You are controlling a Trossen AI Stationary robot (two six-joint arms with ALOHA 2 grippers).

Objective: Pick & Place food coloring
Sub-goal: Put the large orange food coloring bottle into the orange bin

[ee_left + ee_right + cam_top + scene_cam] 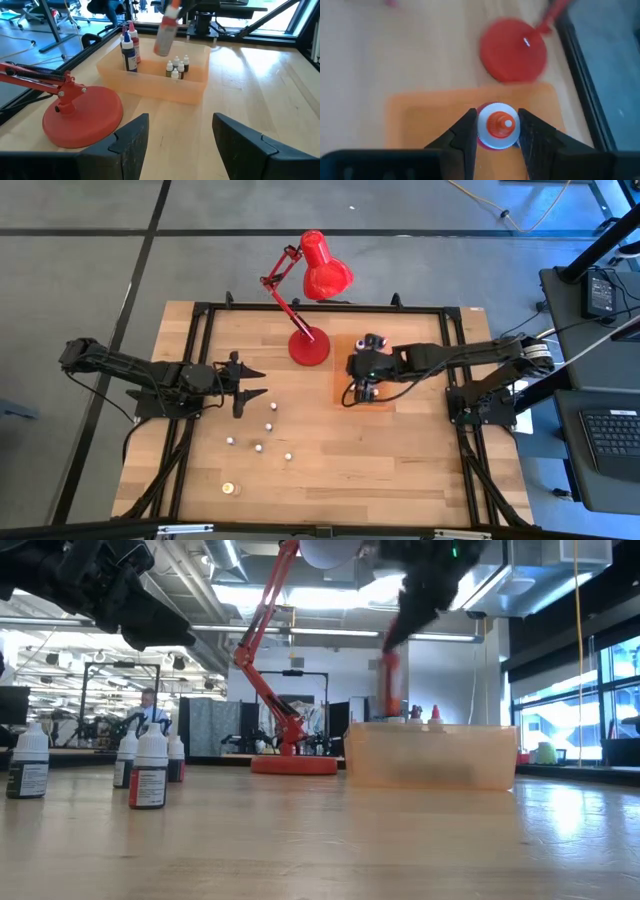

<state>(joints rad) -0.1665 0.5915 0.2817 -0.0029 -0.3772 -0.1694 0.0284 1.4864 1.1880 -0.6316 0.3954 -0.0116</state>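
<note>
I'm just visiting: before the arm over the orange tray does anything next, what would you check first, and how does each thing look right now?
1. Grip: the right gripper is shut on a red bottle with an orange tip and white collar: ok.
2. Position: that bottle hangs above the orange tray: ok.
3. Clearance from the tray floor: ok.
4. Landing spot: several bottles already stand in the tray, some small ones and some taller; bare floor remains: ok.
5. Red desk lamp: its base sits beside the tray, outside it: ok.
6. Left gripper: open, empty, near the bottles left on the table, away from the tray: ok.
</note>
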